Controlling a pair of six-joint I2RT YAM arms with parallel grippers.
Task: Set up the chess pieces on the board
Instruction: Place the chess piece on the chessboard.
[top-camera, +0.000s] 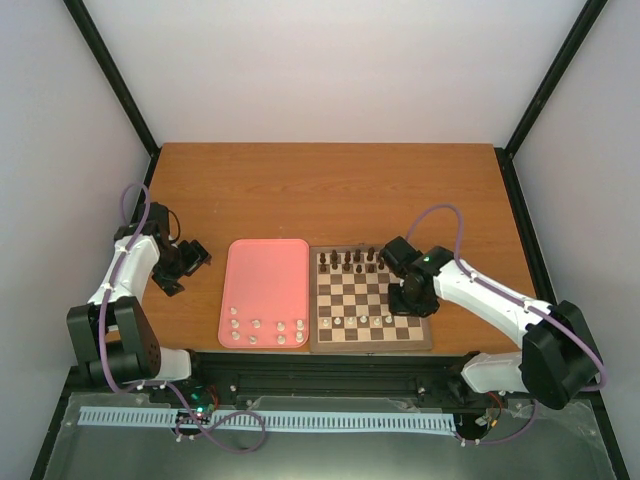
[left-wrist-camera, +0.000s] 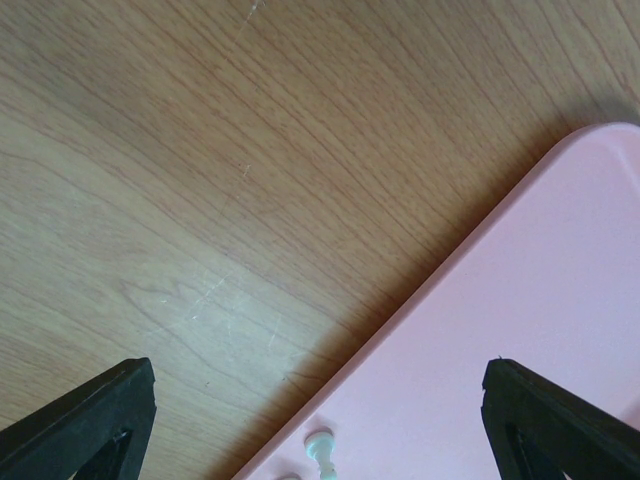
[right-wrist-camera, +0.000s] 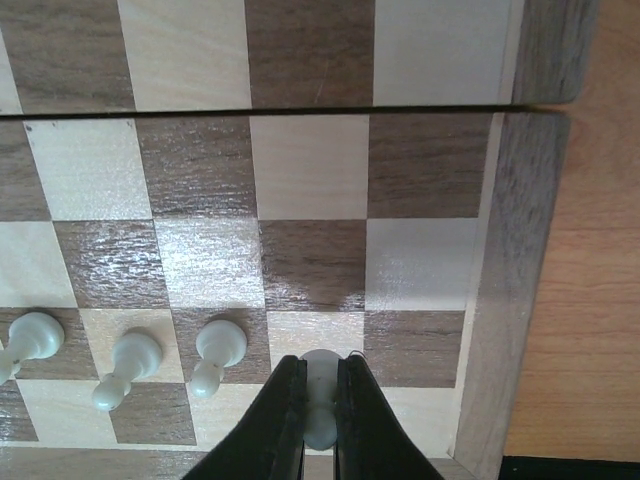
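The right gripper (right-wrist-camera: 320, 385) pinches a white pawn (right-wrist-camera: 320, 360) on the board (right-wrist-camera: 520, 250), one square in from its right border, in line with three other chess pieces (right-wrist-camera: 215, 355). The left gripper (left-wrist-camera: 315, 385) hangs spread above the surface (left-wrist-camera: 200, 150) and the edge of the pink tray (left-wrist-camera: 540, 300)

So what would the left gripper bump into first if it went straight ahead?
The left gripper would probably meet the rim of the pink tray, or the wooden table right beside it; depth is unclear.

A brown wooden table (top-camera: 330, 190) stands between plain pale walls (top-camera: 330, 60) framed by black posts (top-camera: 110, 70).
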